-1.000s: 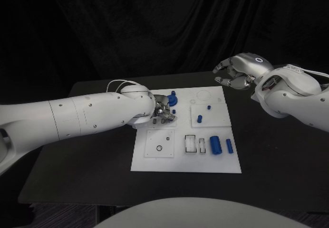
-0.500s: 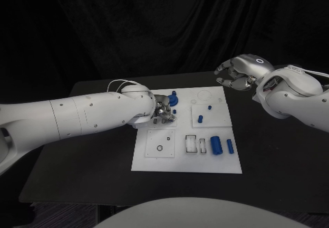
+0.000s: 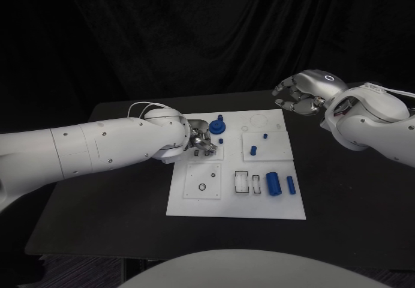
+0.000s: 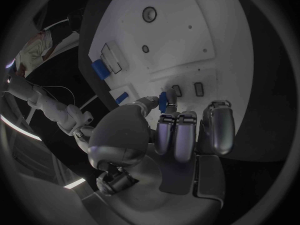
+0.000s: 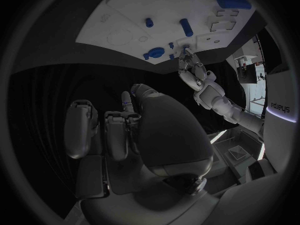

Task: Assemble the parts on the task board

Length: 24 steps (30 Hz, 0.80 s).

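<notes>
The white task board (image 3: 201, 205) lies mid-table. My left hand (image 3: 201, 141) hovers low over its far left part and pinches a small blue piece (image 4: 162, 101) between thumb and finger, close above two small slots (image 4: 177, 90). A round blue knob (image 3: 218, 126) stands just beyond that hand. A blue peg (image 3: 252, 150) and a smaller one (image 3: 264, 135) stand mid-board. A thick blue cylinder (image 3: 271, 183) and a thinner blue bar (image 3: 289, 185) lie on the right side. My right hand (image 3: 303, 91) hangs above the table's far right corner, fingers curled in, holding nothing.
Two open rectangular pockets (image 3: 247, 183) sit beside the blue cylinder, and a square plate with a small ring hole (image 3: 201, 186) lies on the board's near left. The black table (image 3: 104, 216) has bare room round the board.
My left hand has shifted slightly to the left over the board with the small blue piece. The right hand has barely moved.
</notes>
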Each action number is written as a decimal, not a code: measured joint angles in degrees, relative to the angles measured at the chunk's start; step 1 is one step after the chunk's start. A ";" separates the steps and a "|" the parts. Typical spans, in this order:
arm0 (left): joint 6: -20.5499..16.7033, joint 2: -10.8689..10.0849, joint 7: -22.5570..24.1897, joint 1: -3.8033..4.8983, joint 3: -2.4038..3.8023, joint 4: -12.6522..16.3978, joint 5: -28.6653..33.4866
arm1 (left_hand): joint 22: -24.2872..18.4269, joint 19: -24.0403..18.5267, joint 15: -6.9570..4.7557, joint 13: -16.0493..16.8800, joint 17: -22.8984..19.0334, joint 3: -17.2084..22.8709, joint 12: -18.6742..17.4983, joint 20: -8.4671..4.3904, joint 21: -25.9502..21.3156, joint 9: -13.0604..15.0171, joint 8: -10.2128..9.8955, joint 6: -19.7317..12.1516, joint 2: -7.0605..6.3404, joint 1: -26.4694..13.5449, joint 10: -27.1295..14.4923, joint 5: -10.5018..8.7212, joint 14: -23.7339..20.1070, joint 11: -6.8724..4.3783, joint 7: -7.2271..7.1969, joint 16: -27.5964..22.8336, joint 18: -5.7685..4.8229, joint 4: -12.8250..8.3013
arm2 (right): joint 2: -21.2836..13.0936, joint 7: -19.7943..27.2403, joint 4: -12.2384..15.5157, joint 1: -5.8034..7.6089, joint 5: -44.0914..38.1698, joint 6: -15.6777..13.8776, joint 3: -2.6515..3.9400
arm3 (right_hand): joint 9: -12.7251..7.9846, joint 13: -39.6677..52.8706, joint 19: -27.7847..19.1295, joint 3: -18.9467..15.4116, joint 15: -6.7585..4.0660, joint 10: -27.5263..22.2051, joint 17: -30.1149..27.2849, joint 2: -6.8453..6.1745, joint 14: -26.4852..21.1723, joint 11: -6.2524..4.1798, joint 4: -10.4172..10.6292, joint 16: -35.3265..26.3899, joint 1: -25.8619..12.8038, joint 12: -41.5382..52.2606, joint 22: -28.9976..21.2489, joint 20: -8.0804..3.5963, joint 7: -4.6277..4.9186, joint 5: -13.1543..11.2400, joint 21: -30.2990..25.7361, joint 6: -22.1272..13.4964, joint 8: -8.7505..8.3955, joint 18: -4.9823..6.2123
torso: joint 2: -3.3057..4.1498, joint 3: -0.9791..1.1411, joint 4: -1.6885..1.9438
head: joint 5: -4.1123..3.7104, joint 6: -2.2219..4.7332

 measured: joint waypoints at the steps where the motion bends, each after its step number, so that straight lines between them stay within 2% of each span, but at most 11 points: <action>1: -0.24 -0.31 0.05 -0.02 0.00 0.27 0.00 | 0.00 0.00 0.00 0.00 0.00 0.22 0.00 0.00 0.00 0.15 0.00 0.00 -0.21 -0.21 0.00 -0.12 0.00 0.00 0.00 0.00 0.00 -0.02 | -0.02 -0.05 0.00 0.00 0.00 0.07 0.00 | 0.00 0.00 0.00 0.00 0.00 0.00 0.00 0.00 0.00 0.00 0.00 0.00 0.00 0.00 0.00 0.00 0.00 0.00 0.00 0.00 0.00 0.00 | 0.00 0.01 0.00 | 0.03 0.00; 7: -1.61 -1.95 0.22 -0.43 -0.01 1.53 -0.01 | 0.00 0.00 0.00 0.00 0.00 1.42 0.00 0.00 -0.23 0.74 -0.26 0.00 -0.67 -0.68 0.00 -1.77 0.00 0.00 0.01 0.00 0.00 -0.15 | -0.05 -0.34 0.01 0.00 0.00 0.48 0.00 | 0.00 0.00 0.00 0.00 0.00 0.00 0.00 0.00 0.00 0.00 0.00 -0.40 0.00 0.00 0.00 0.00 0.00 0.24 -0.32 0.00 0.00 0.00 | -0.01 0.03 -0.01 | 0.26 0.00; 14: -2.57 -2.62 0.32 -0.94 -0.01 1.85 -0.01 | 0.00 0.00 0.00 0.00 0.00 1.58 0.00 0.00 -0.23 0.95 -0.27 0.32 -0.97 -0.98 0.00 -2.08 0.00 0.00 -0.13 0.00 0.00 0.00 | 0.06 -0.61 -0.04 -0.15 0.00 0.94 0.00 | -0.05 -0.01 0.00 0.16 0.00 0.00 0.00 0.00 0.00 0.00 -0.16 -0.40 0.00 0.00 0.00 0.00 0.00 0.23 -0.65 0.00 0.00 0.00 | -0.01 0.02 0.08 | 0.48 0.00; 19: -2.80 -2.68 0.33 -1.29 0.00 1.85 -0.01 | 0.00 0.00 0.00 0.00 0.00 1.67 0.00 0.00 -0.23 1.05 -0.27 0.32 -0.66 -1.29 0.00 -2.34 0.00 0.00 -0.12 0.00 0.00 0.09 | 0.08 -0.73 -0.08 -0.27 0.00 1.24 0.00 | -0.04 -0.01 0.00 0.16 0.00 0.00 0.00 0.00 0.00 0.00 -0.16 -0.40 0.00 0.00 -0.01 0.00 0.00 0.23 -0.65 0.00 0.00 0.00 | 0.04 -0.05 0.15 | 0.64 0.00; 24: -2.97 -2.70 0.33 -1.82 0.00 1.60 -0.01 | 0.00 0.00 0.00 0.00 0.00 1.74 0.00 0.00 -0.23 1.14 -0.50 0.33 -0.96 -1.59 0.00 -2.43 0.00 0.00 -0.12 0.00 0.00 0.16 | 0.12 -0.86 -0.10 -0.32 0.00 1.51 0.00 | -0.04 -0.01 0.00 0.16 0.00 0.00 0.00 0.00 0.00 0.00 -0.16 -0.62 0.00 0.00 -0.01 0.00 0.00 0.23 -0.65 0.00 0.00 0.00 | 0.04 -0.12 0.23 | 0.66 0.00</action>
